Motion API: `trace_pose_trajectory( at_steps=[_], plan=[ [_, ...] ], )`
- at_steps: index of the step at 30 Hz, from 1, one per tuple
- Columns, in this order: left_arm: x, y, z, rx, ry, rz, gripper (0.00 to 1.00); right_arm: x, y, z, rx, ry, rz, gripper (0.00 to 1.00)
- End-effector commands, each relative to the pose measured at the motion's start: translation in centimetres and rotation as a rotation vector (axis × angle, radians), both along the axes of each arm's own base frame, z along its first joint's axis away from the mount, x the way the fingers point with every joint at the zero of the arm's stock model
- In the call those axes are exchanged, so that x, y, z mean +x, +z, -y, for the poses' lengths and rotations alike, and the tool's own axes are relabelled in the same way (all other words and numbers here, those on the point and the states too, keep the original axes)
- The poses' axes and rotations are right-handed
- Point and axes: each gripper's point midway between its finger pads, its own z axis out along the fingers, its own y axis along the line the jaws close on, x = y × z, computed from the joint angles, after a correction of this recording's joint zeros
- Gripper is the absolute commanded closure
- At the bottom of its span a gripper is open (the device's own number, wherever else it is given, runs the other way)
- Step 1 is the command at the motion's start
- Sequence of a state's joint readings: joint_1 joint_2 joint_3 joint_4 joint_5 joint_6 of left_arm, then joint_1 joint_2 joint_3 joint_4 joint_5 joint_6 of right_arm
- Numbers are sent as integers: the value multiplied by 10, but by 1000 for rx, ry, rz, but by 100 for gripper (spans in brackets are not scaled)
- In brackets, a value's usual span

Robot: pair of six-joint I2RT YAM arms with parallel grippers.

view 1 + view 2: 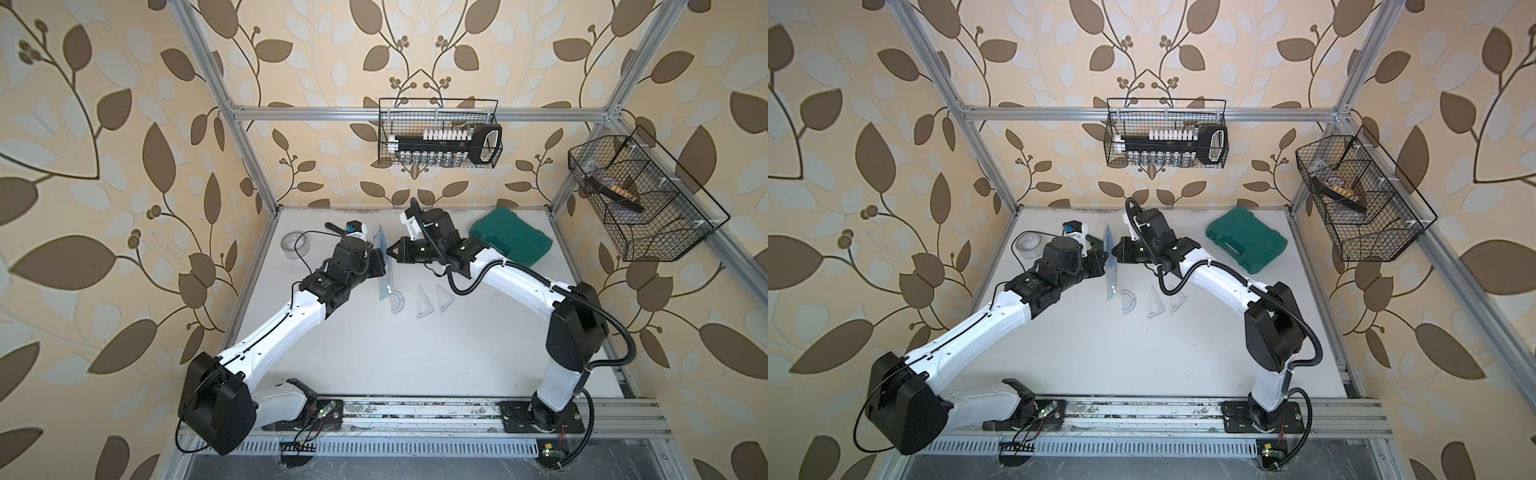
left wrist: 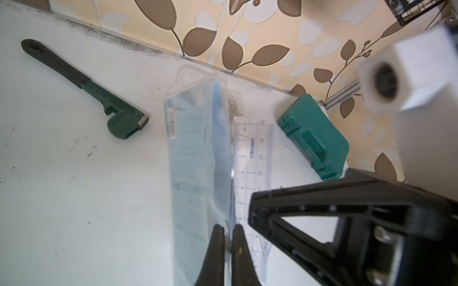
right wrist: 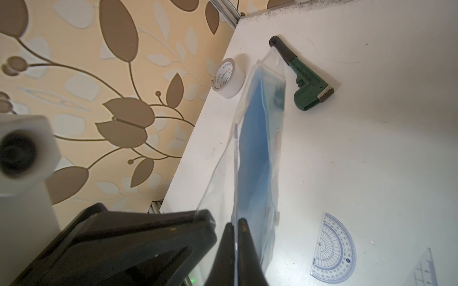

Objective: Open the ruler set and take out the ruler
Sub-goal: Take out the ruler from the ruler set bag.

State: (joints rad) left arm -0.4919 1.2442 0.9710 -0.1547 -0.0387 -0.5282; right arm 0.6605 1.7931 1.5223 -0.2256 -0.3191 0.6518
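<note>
Over the table (image 1: pixel 374 357) the ruler set (image 1: pixel 382 243) is held upright, floppy and slick, with the left gripper (image 2: pixel 227 234) clenched on its edge. The ruler (image 2: pixel 255 153) beside it looks light, stiff and slippery, and is probably best pinched across its flat. Only the right wrist view shows the right gripper (image 3: pixel 236 226) clamped on what looks like its thin edge.

Clear ruler set pouch (image 2: pixel 195 161) w/ blue insert, upright above table (image 1: pixel 374 353), transparent ruler (image 2: pixel 255 153) just beside it
</note>
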Motion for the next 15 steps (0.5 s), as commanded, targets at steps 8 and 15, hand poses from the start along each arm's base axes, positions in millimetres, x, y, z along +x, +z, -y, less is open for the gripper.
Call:
trace_pose_trajectory(
  at_steps=[8,15],
  plan=[
    [6,20,-7,56,38,46,100,12,34,54,41,-147,121,100],
    [-8,20,-46,227,119,22,100,5,23,57,23,-47,59,100]
  ],
)
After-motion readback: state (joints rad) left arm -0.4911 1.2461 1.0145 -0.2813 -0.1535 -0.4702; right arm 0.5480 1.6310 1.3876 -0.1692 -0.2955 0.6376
